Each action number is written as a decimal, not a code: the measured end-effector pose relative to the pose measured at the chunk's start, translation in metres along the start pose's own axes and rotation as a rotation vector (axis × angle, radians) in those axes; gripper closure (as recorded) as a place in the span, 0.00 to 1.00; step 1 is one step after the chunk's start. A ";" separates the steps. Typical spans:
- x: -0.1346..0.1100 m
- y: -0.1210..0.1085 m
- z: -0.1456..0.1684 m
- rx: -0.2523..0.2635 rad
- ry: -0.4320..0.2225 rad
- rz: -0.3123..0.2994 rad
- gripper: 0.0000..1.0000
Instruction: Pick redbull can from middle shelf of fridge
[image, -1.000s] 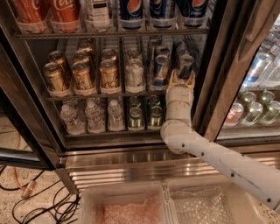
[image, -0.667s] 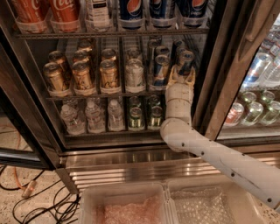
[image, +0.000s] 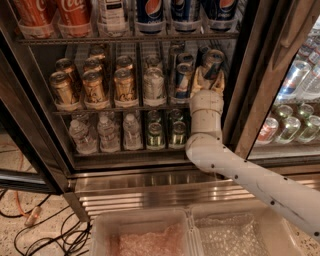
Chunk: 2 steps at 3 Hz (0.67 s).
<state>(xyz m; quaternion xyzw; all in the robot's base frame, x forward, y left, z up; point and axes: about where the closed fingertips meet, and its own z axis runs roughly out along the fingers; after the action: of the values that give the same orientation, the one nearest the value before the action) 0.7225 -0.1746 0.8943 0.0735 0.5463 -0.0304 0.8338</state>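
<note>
The fridge (image: 31, 125) stands open in front of me. Its middle shelf (image: 100, 109) holds gold cans on the left, pale silver cans in the middle and slim blue-and-silver cans on the right. My gripper (image: 208, 79) reaches into the right end of this shelf on a white arm (image: 235, 167). Its fingers (image: 198, 80) sit on either side of the front redbull can (image: 213, 61), which leans slightly to the right. A second redbull can (image: 183, 80) stands just left of it, with more behind.
Cola and Pepsi cans (image: 150, 12) fill the rack above. Water bottles (image: 107, 132) and green cans (image: 156, 134) fill the rack below. The dark door post (image: 250, 100) is close on the gripper's right. A ribbed steel base (image: 140, 194), plastic bins (image: 145, 235) and floor cables (image: 30, 220) lie below.
My gripper has moved slightly up and deeper into the shelf. The front redbull can between its fingers now sits higher and leans.
</note>
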 end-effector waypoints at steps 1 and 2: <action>-0.018 -0.004 -0.019 -0.033 0.011 0.008 1.00; -0.033 -0.016 -0.045 -0.061 0.047 -0.027 1.00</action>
<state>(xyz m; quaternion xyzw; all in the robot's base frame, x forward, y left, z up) 0.6663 -0.1843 0.9050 0.0414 0.5674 -0.0232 0.8221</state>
